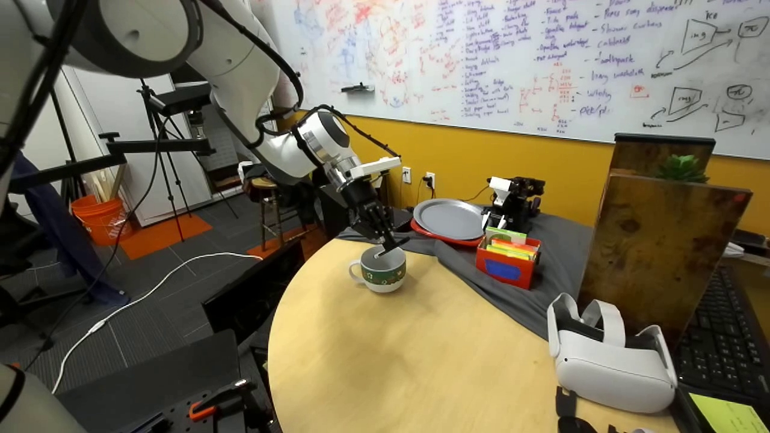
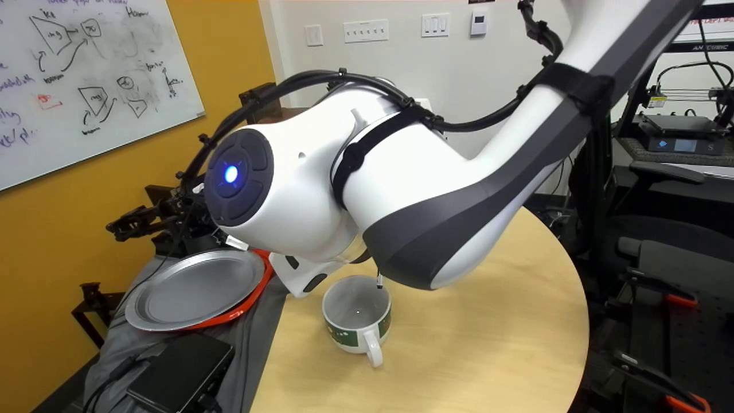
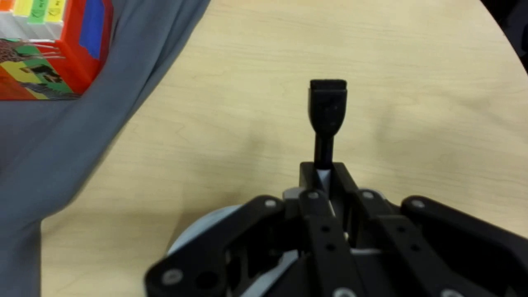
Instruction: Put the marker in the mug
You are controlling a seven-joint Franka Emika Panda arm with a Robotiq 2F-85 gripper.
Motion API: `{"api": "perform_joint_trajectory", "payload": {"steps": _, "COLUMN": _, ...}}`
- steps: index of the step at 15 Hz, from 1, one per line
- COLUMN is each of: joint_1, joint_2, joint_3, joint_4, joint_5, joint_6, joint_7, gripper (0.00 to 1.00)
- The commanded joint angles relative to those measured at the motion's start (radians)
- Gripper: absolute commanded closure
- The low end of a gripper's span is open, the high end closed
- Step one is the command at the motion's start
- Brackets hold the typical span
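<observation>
The mug (image 1: pixel 384 281) stands upright on the round table, white with a green patterned band; it also shows in an exterior view (image 2: pixel 343 336) with its handle toward that camera. In the wrist view part of its white rim (image 3: pixel 202 226) shows below the gripper. My gripper (image 3: pixel 324 175) is shut on the marker (image 3: pixel 328 108), whose black end sticks out beyond the fingertips. In an exterior view the gripper (image 1: pixel 388 242) is over the mug's opening, and the marker (image 1: pixel 398 243) is tilted, its light end at the opening. Elsewhere the arm hides the gripper, but a marker end (image 2: pixel 379 281) shows.
A grey round plate (image 1: pixel 448 218) on a red one lies on grey cloth (image 1: pixel 556 240) behind the mug. A red box of cards (image 1: pixel 508 264) stands beside it. A white headset (image 1: pixel 613 367) and wooden board (image 1: pixel 662 246) are at the right. A black box (image 2: pixel 182 373) lies on the cloth.
</observation>
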Motion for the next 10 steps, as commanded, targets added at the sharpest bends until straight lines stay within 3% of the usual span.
{"api": "perform_joint_trajectory", "payload": {"steps": 1, "joint_1": 0.010, "joint_2": 0.036, "joint_3": -0.002, "joint_4": 0.057, "joint_5": -0.044, "joint_6": -0.036, "joint_7": -0.021, "gripper": 0.97}}
{"api": "perform_joint_trajectory", "payload": {"steps": 10, "joint_1": 0.007, "joint_2": 0.085, "joint_3": 0.008, "joint_4": 0.099, "joint_5": -0.048, "joint_6": -0.029, "joint_7": -0.058, "gripper": 0.97}}
